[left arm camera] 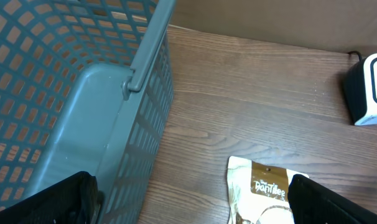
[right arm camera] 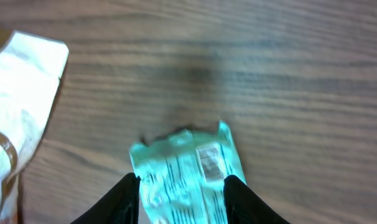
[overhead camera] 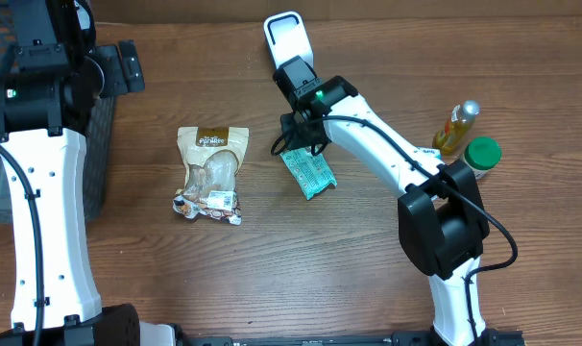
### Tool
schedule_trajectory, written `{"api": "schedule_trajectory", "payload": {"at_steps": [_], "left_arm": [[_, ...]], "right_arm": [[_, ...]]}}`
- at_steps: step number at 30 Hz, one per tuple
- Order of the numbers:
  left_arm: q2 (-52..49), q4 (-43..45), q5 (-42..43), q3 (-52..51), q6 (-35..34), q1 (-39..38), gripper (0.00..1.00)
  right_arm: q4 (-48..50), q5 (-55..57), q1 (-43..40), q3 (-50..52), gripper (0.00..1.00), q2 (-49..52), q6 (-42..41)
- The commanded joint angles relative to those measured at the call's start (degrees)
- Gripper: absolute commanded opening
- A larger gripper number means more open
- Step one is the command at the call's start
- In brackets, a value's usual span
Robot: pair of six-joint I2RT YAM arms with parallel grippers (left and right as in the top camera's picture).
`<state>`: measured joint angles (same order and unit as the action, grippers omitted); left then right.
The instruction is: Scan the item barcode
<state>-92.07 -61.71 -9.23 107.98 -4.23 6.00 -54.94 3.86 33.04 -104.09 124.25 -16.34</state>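
Right pincer (right arm camera: 181, 202) hovers over one end of green packet (right arm camera: 183, 163)

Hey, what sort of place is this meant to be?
Probably a mock shop checkout: a white barcode scanner, a grey mesh basket, and packaged goods such as the green packet and a tan snack pouch.

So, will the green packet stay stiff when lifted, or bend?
Probably floppy: the green packet is thin film with a crinkled top edge. Likely light, since it looks flat. Its smooth wrapper may slip in the right pincer.
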Motion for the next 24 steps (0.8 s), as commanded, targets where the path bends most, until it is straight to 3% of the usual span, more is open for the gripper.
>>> {"api": "schedule_trajectory", "payload": {"at_steps": [1,11,13,16,18,19,24], "left_arm": [[-0.2,0.2,0.1,0.0,0.9,-0.1,1.00],[-0.2,0.2,0.1,0.0,0.9,-0.1,0.99],[-0.2,0.2,0.1,0.0,0.9,-0.1,1.00],[-0.2,0.2,0.1,0.0,0.9,-0.1,1.00],[-0.2,0.2,0.1,0.0,0.9,-0.1,1.00],[-0.2,0.2,0.1,0.0,0.9,-0.1,0.99],[-0.2,0.2,0.1,0.0,0.9,-0.1,1.00]], "right_arm": [[2.8,0.4,0.3,3.6,0.42,0.1,0.1],[12.4,0.6,0.1,12.9,0.43,0.2,0.7],[13.6,0.6,0.1,14.1,0.56,0.2,0.8],[13.7,0.6,0.1,14.1,0.64,0.2,0.9],[13.7,0.4,0.1,12.9,0.84,0.2,1.7],[12.8,0.4,0.0,11.6,0.89,0.2,1.7],[2.0,0.3,0.0,2.8,0.95,-1.4,1.6]]}}
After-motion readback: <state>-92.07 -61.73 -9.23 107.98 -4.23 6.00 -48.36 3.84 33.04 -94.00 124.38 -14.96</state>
